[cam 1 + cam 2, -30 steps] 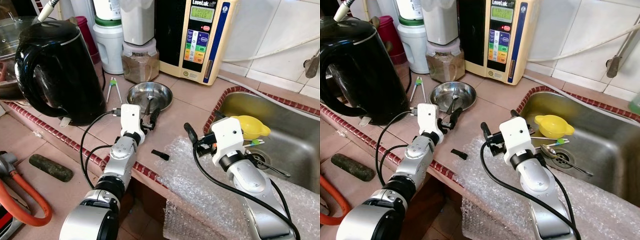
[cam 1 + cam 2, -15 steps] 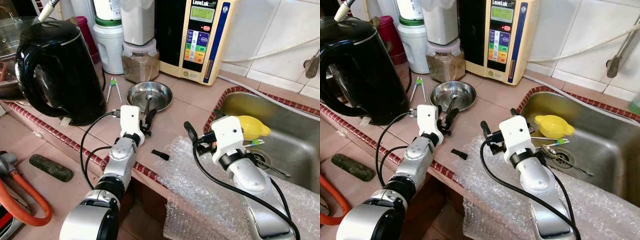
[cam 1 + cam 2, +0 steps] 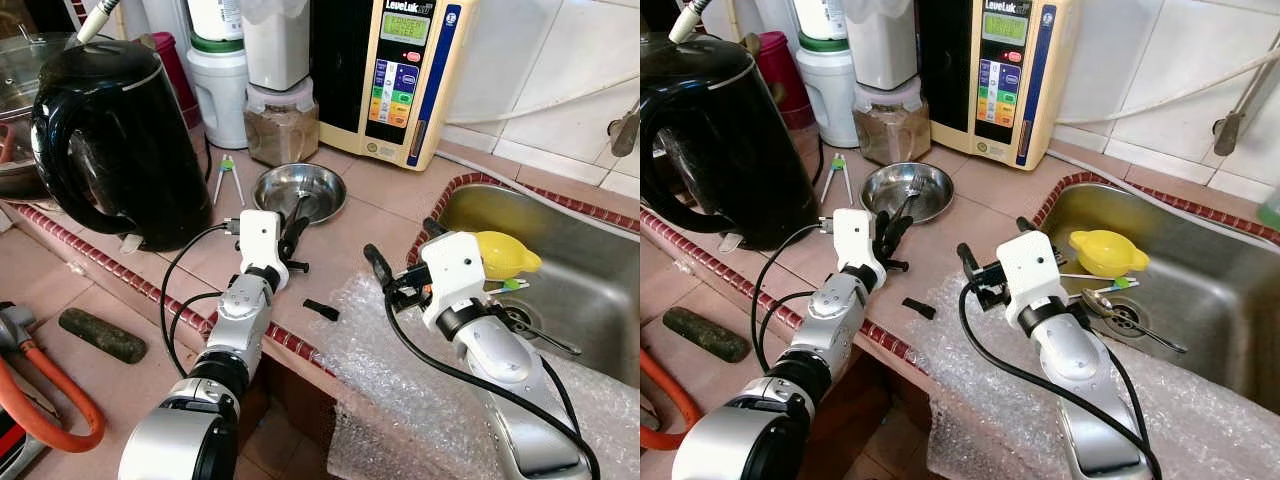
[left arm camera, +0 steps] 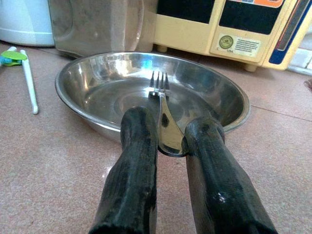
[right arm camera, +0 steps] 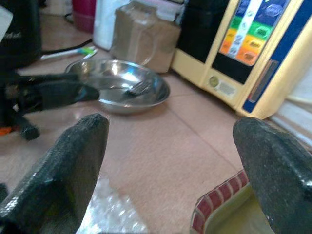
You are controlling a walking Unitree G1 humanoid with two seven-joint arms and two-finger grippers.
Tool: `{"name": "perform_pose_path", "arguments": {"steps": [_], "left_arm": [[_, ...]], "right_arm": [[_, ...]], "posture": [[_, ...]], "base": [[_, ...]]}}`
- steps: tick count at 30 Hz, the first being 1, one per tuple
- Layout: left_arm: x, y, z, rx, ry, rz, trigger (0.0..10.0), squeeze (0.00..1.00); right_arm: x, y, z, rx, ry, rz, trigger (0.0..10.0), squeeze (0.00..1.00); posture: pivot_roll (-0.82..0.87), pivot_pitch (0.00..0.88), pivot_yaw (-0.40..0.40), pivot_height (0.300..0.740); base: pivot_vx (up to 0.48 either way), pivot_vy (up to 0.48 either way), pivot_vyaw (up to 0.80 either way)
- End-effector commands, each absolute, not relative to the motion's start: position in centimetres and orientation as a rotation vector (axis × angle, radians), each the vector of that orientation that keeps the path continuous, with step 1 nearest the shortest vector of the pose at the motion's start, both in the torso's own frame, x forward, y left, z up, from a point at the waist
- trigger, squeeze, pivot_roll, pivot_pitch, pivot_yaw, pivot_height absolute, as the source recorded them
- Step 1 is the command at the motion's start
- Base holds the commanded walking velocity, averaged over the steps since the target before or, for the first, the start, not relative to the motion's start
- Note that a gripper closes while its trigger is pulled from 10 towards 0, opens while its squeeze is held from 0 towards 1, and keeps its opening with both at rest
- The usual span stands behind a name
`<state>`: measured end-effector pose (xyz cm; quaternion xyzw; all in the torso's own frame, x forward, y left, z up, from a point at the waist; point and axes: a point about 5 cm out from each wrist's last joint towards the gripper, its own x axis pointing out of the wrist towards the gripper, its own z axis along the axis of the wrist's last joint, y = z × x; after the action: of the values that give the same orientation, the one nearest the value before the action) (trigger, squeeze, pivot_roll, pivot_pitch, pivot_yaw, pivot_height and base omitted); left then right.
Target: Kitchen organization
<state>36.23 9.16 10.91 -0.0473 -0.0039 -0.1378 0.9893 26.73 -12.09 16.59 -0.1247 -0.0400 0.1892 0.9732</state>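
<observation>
My left claw (image 4: 168, 141) is clamped on the fork (image 4: 163, 109) over the steel bowl (image 4: 97, 83); right claw (image 5: 170, 161) hangs apart above the desk (image 3: 370, 215).

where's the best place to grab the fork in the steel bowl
By its handle, from the counter side: the fork leans on the near rim of the steel bowl, tines inside and handle sticking out. The left gripper is already shut on that handle, fingers either side.
</observation>
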Motion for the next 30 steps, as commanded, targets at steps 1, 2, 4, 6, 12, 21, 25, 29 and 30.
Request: {"name": "perform_pose_path", "arguments": {"steps": [1,2,4,6,12,21,25,29,30], "left_arm": [[36.4,9.1,11.1,-0.097,-0.001,-0.286,0.0,0.00],[36.4,9.1,11.1,-0.098,-0.001,-0.287,0.0,0.00],[36.4,9.0,11.1,-0.099,0.000,-0.292,0.0,0.00],[36.4,8.9,11.1,-0.100,0.000,-0.295,0.0,0.00],[36.4,8.8,11.2,-0.107,-0.008,-0.309,0.0,0.00],[36.3,8.4,12.5,-0.171,-0.090,-0.357,0.0,0.00],[35.8,7.3,14.0,-0.215,-0.179,-0.417,0.0,0.00],[35.2,6.4,15.9,-0.202,-0.278,-0.488,0.0,0.00],[35.1,6.2,16.2,-0.197,-0.294,-0.502,0.0,0.00]], "right_arm": [[26.6,-11.9,16.5,-0.249,-0.067,0.409,10.0,0.00],[26.6,-11.9,16.4,-0.248,-0.065,0.410,10.0,0.00],[26.6,-11.8,16.2,-0.250,-0.053,0.421,10.0,0.00],[26.5,-11.6,15.9,-0.259,-0.031,0.441,10.0,0.00],[26.2,-11.3,15.0,-0.281,0.010,0.469,10.0,0.00],[26.5,-11.5,15.1,-0.283,0.007,0.449,10.0,0.00],[26.8,-11.8,15.4,-0.267,-0.009,0.414,10.0,0.00],[27.5,-12.7,16.1,-0.236,-0.042,0.319,10.0,0.00],[27.7,-12.8,16.3,-0.218,-0.054,0.304,10.0,0.00]], "posture": [[-0.10,0.041,0.018,0.740],[-0.10,0.041,0.018,0.740],[-0.10,0.041,0.017,0.740],[-0.10,0.041,0.017,0.740],[-0.10,0.040,0.020,0.740],[-0.09,0.039,0.020,0.740],[-0.09,0.038,0.019,0.740],[-0.08,0.037,0.013,0.740],[-0.08,0.037,0.013,0.740]], "base": [[0.000,0.000,0.00],[0.000,0.000,0.00],[0.000,0.000,0.00],[0.000,0.000,0.00],[0.000,0.000,0.00],[0.000,0.000,0.00],[0.000,0.000,0.00],[0.000,0.000,0.00],[0.000,0.000,0.00]]}}
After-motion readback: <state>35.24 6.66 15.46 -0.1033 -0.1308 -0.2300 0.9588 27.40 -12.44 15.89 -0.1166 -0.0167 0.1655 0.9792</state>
